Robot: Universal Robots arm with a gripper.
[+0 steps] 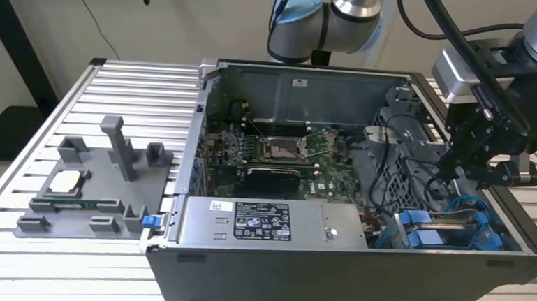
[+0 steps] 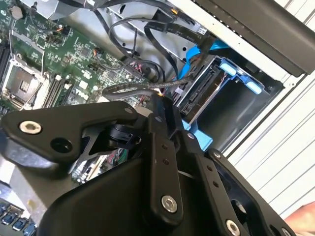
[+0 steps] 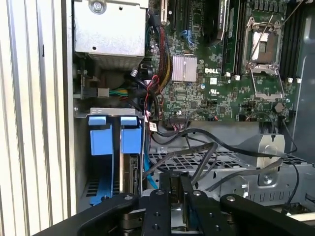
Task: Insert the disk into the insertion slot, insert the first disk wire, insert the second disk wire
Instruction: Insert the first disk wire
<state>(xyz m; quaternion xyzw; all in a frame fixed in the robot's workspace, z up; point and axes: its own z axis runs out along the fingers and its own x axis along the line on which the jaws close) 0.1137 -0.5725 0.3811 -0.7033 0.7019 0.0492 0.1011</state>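
Gripper is hanging inside the open PC case, over the drive-bay corner at the exterior view's right. Jaws are running narrow and look to be pinching a black disk wire right at the tips. The fingers are partly hiding the contact, so I'm calling the grip likely, not certain. The disk is sitting in the insertion slot, blue carrier seated between the blue rails, so step one is reading as done. Its connector edge is facing the gripper, which explains the pose: the tool is coming in tilted, with the tips just beside that edge and the wire end aimed at it. I'm not seeing a plug seated in the disk. Clutter is the problem here: a bundle of loose black cables is looping across the metal cage between the bay and the motherboard, crowding the approach to the connector. The case side wall is also boxing in the tool on the far side of the bay. The grey power supply box is sitting beside the bay along the case's near edge. The CPU socket is lying well apart from the work. A grey parts fixture is resting on the slatted table outside the case, at the exterior view's left.
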